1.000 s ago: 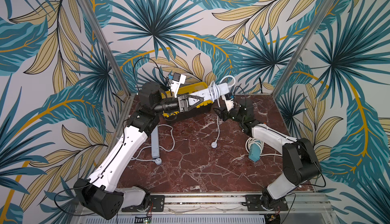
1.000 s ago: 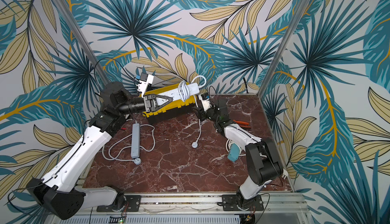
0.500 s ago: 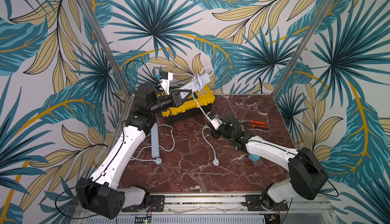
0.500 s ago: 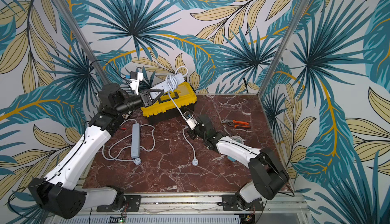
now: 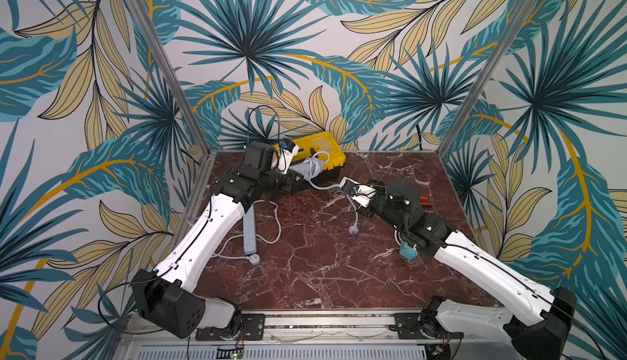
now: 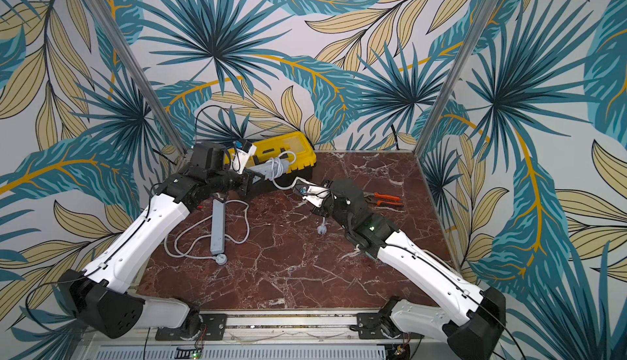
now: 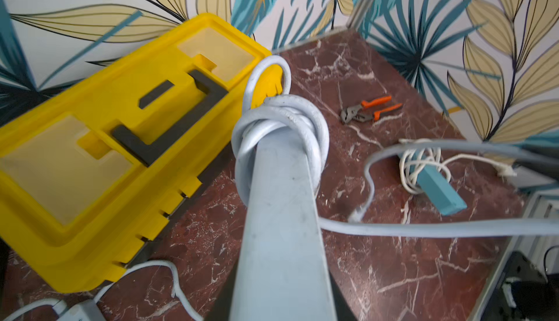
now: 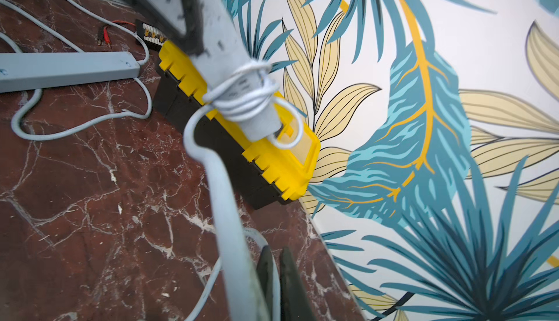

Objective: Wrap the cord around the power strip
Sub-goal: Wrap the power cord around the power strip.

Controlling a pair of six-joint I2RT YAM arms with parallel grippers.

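My left claw (image 6: 255,179) is pressed tight on one end of the power strip (image 7: 281,213). It holds the strip off the surface (image 5: 322,256), by the yellow toolbox (image 7: 90,122), just above centre in both top views. The cord (image 8: 225,201) coils several turns around the strip's far end. From there it runs right to my right claw (image 8: 276,280), which pinches it near centre frame.

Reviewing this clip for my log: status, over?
Left gripper shut on strip. Right gripper shut on cord. Several turns wound near strip's end. Toolbox close beside strip.
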